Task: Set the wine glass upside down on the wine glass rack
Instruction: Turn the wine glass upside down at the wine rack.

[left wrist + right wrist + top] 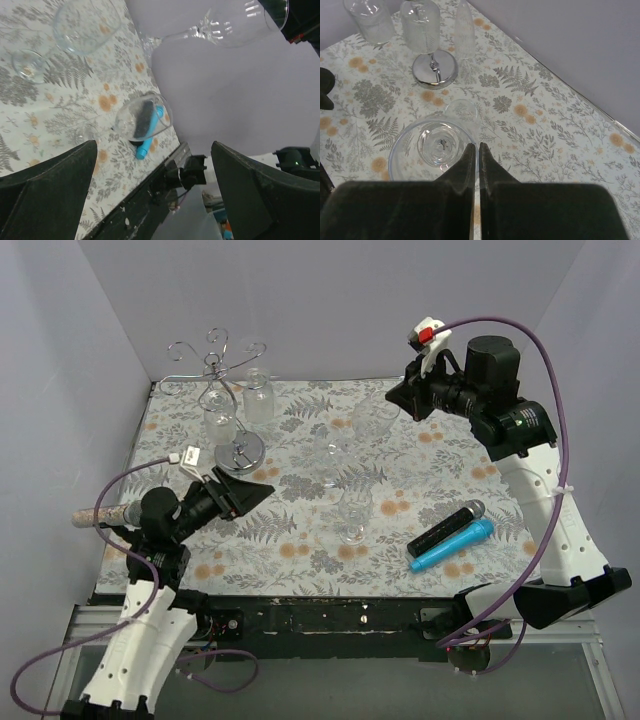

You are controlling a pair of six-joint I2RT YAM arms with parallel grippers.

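Note:
The wine glass rack (214, 368) is a silver wire stand with curled arms and a round shiny base (240, 450) at the back left; its base also shows in the right wrist view (435, 69). Clear glasses (220, 420) hang on it. My right gripper (402, 400) is shut on the rim of a clear wine glass (372, 420), held mouth up above the table; in the right wrist view the fingertips (470, 152) pinch the rim of that glass (432, 147). My left gripper (245, 490) is open and empty near the rack's base.
Two more wine glasses stand on the floral cloth, one in the middle (330, 455) and one nearer the front (352, 510). A black microphone (445, 528) and a blue one (452, 545) lie at the front right. Grey walls enclose the table.

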